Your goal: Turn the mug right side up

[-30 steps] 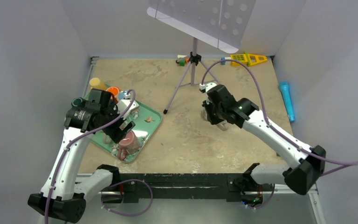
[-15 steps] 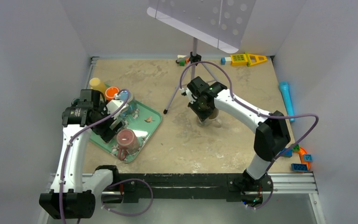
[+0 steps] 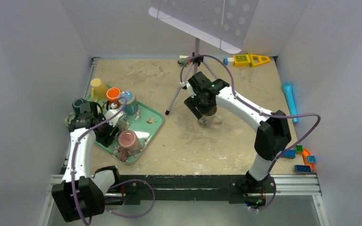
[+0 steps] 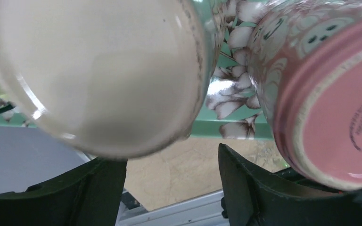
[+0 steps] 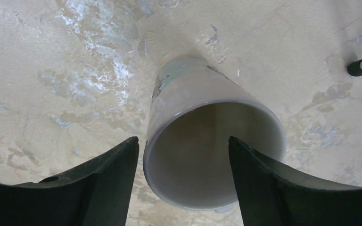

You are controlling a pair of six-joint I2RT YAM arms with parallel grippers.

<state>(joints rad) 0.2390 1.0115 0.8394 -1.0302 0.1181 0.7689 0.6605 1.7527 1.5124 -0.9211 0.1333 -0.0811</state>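
Note:
A pale mug [image 3: 208, 120] with a faint green pattern stands upright on the table, mouth up; its handle points right. My right gripper [image 3: 201, 104] hovers just above it, open. In the right wrist view the mug's [image 5: 212, 155] open mouth faces the camera and the right gripper [image 5: 183, 141] straddles its rim with a gap on each side. On the green tray [image 3: 153, 120], a pink mug [image 3: 127, 140] stands base up. My left gripper [image 3: 106, 134] is open beside it. The left wrist view shows that pink base [image 4: 332, 99], a cream vessel [image 4: 94, 75], and the empty left gripper [image 4: 172, 155].
A music stand's tripod [image 3: 195, 63] stands behind the right arm, one foot [image 5: 357, 68] near the mug. Yellow [image 3: 96, 87], orange [image 3: 113, 93], blue [image 3: 127, 97] and teal [image 3: 78, 102] cups crowd the tray's far end. A blue cylinder [image 3: 290, 101] and toy bricks [image 3: 302, 160] lie right.
My right gripper has opened and let go of the pale mug, which now stands upright on the table. The left arm drew back toward the tray's near-left side, its jaws narrowing a little.

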